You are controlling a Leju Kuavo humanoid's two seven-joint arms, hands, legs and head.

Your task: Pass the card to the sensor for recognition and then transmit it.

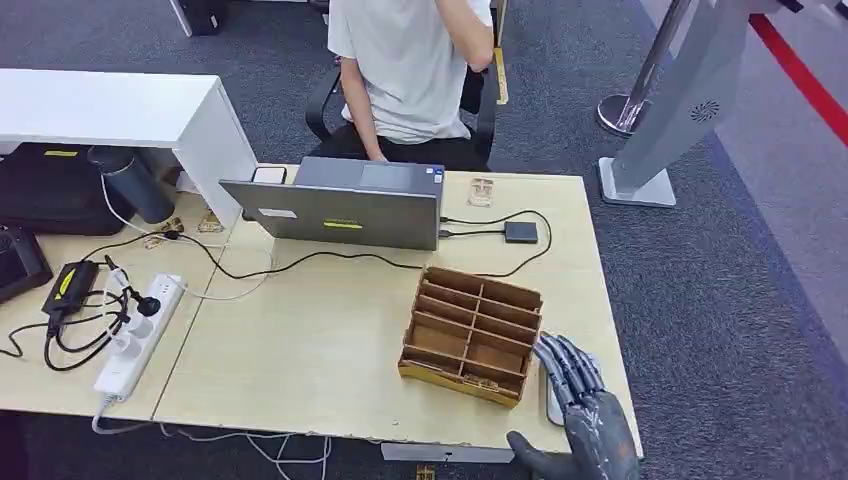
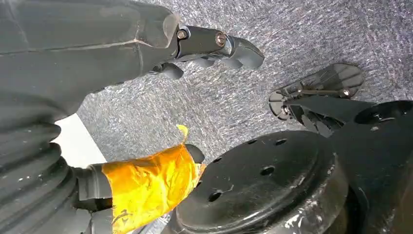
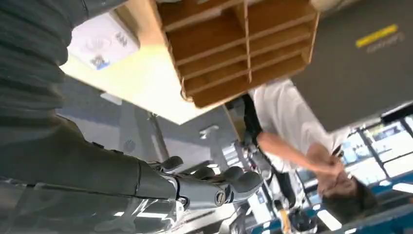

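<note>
- The right robot hand point(image 1: 578, 385) is hovering at the counter point(image 1: 300, 350) edge, just beside the wooden rack point(image 1: 472, 334), fingers spread and gripping nothing
- A white box-like device is lying flat on the counter near the rack's corner (partly hidden under the fingers in the head view); I judge this the sensor
- The small black box point(image 1: 520, 232) wired to the laptop point(image 1: 340, 212) is likely just a laptop accessory, sitting well apart from the white device
- The left robot hand point(image 2: 146, 53) is hanging over the carpet, fingers loosely apart, holding nothing
- A person point(image 1: 410, 60) is sitting behind the laptop, probably waiting to receive the card
</note>
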